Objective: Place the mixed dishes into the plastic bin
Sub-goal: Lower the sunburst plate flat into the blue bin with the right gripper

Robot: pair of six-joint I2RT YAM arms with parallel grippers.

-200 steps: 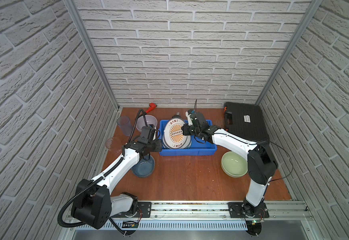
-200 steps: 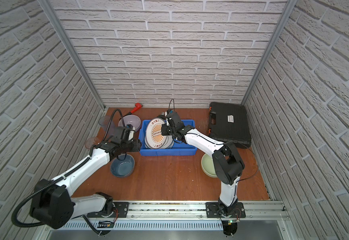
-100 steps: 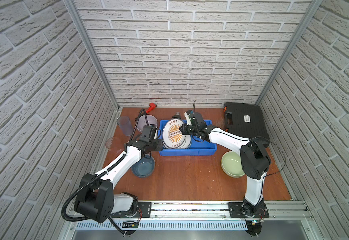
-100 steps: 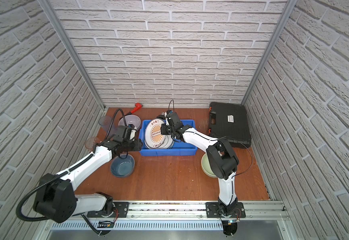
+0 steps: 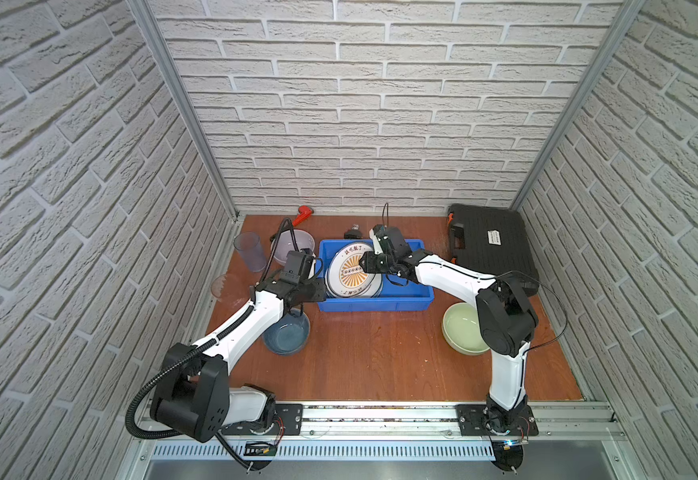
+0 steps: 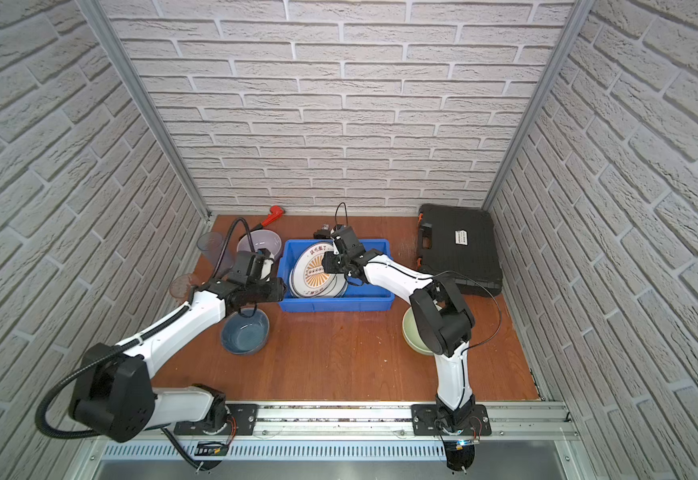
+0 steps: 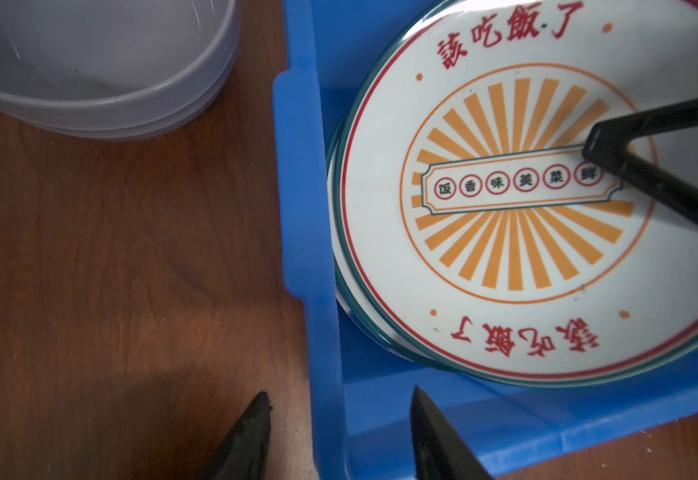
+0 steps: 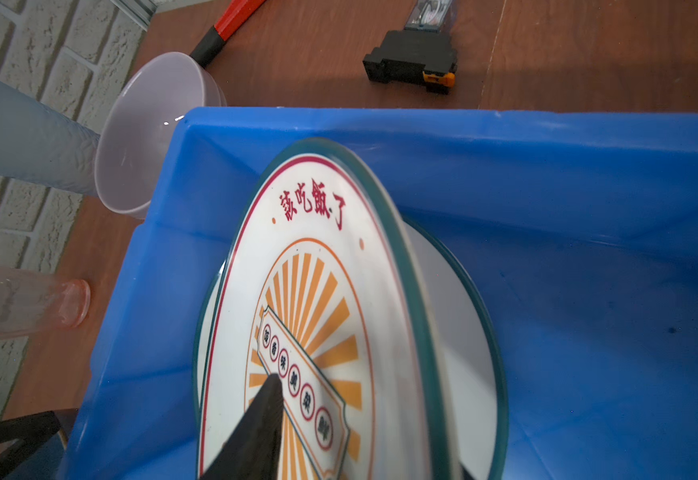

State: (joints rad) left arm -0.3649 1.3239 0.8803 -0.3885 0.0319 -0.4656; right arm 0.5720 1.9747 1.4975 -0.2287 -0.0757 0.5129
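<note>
The blue plastic bin (image 5: 376, 305) stands at the middle back. Inside it the orange-sunburst plate (image 5: 351, 270) leans on another teal-rimmed plate (image 8: 463, 332). My right gripper (image 5: 366, 266) is open astride the sunburst plate's edge; one finger (image 8: 264, 415) hovers over its face and the other is hidden behind it. My left gripper (image 7: 339, 397) is open and straddles the bin's left wall (image 7: 301, 187) without touching it. Outside the bin are the lilac bowl (image 5: 293, 245), dark blue bowl (image 5: 287, 334), pale green bowl (image 5: 461, 328), a bluish tumbler (image 5: 249, 251) and a pinkish tumbler (image 5: 224, 286).
A black ribbed tool case (image 5: 491, 249) lies at the back right. A red-headed wrench (image 5: 303, 212) lies behind the lilac bowl and a small black part (image 8: 409, 62) behind the bin. Brick walls close in on three sides. The right arm hides part of the green bowl.
My right gripper's jaws have opened off the sunburst plate, and the plate has dropped flatter onto the plate below it. The left gripper has barely moved.
</note>
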